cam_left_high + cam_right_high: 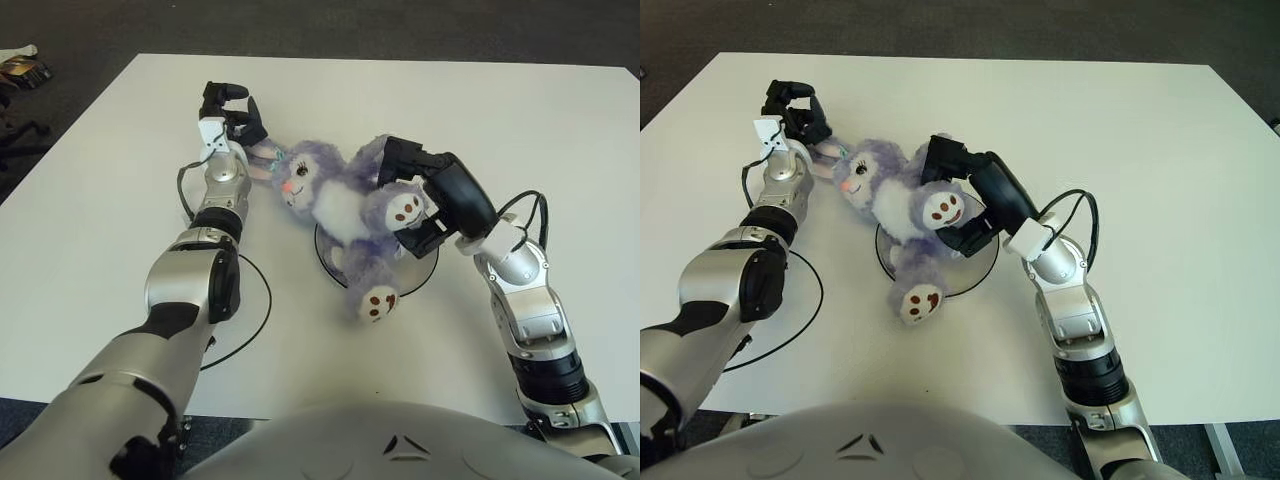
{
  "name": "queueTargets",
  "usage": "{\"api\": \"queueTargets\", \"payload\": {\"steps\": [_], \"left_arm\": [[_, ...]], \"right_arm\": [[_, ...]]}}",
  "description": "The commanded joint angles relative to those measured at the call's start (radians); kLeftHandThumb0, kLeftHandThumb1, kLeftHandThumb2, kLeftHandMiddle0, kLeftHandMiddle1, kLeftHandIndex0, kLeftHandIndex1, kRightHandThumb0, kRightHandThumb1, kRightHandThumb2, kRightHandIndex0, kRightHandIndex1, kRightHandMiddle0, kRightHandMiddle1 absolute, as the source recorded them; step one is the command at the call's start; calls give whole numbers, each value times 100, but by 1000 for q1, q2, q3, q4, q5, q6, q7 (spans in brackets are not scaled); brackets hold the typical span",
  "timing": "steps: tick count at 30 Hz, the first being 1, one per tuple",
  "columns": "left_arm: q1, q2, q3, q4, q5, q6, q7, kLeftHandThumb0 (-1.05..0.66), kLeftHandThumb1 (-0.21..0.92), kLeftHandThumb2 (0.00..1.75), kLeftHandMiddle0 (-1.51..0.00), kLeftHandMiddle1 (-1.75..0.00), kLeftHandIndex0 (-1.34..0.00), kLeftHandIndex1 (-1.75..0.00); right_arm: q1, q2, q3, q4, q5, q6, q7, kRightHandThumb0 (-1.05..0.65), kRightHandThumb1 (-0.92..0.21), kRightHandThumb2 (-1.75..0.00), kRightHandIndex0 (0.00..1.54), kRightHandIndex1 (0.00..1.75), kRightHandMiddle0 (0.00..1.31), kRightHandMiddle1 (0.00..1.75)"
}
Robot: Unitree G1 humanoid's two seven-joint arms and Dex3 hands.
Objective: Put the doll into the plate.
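With both hands pinching the doll, left hand on its ear and right hand around a leg, uneven release could tip it off the plate

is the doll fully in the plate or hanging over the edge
Hanging over. The doll lies across the plate, head and one foot past its rim, right hand gripping a leg.

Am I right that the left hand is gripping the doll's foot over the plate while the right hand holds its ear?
No, the sides are swapped. In the left eye view the right hand grips the doll's foot over the plate, and the left hand holds its ear.
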Motion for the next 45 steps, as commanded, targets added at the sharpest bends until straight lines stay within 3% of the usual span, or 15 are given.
{"api": "queueTargets", "payload": {"steps": [1, 7, 21, 29, 34, 41, 45], "left_arm": [[8, 36, 17, -30, -17, -14, -11, -1, 39, 125, -45, -175, -43, -175], [9, 39, 78, -55, -99, -31, -80, -1, 39, 125, -45, -175, -43, -175], [-20, 166, 180, -51, -230, 44, -249, -1, 34, 130, -49, -175, -47, -175], [-52, 240, 280, 27, -353, 61, -503, -1, 25, 140, -55, -175, -53, -175], [-47, 258, 308, 43, -383, 57, -598, -1, 20, 146, -59, -175, -57, -175], [-37, 258, 302, 41, -361, 13, -604, -1, 14, 153, -63, -175, -61, -175], [-27, 263, 253, 35, -289, 4, -499, -1, 12, 155, -64, -175, -63, -175]], "right_arm": [[9, -10, -45, -8, 40, 22, 4, 0, 1, -169, 87, 171, 63, 175], [12, 1, -68, -55, 133, 148, 22, 0, 5, -172, 90, 170, 65, 175], [10, 29, -143, -197, 388, 506, -13, 0, 7, -175, 91, 172, 67, 175], [10, 59, -179, -238, 499, 610, -57, 0, 7, -174, 90, 172, 67, 175], [9, 80, -204, -249, 577, 661, -83, 0, 7, -173, 91, 169, 67, 175], [-7, 80, -226, -257, 665, 733, -114, 0, 4, -170, 90, 167, 65, 175], [-12, 83, -240, -258, 713, 760, -131, 0, 3, -169, 90, 166, 64, 175]]}}
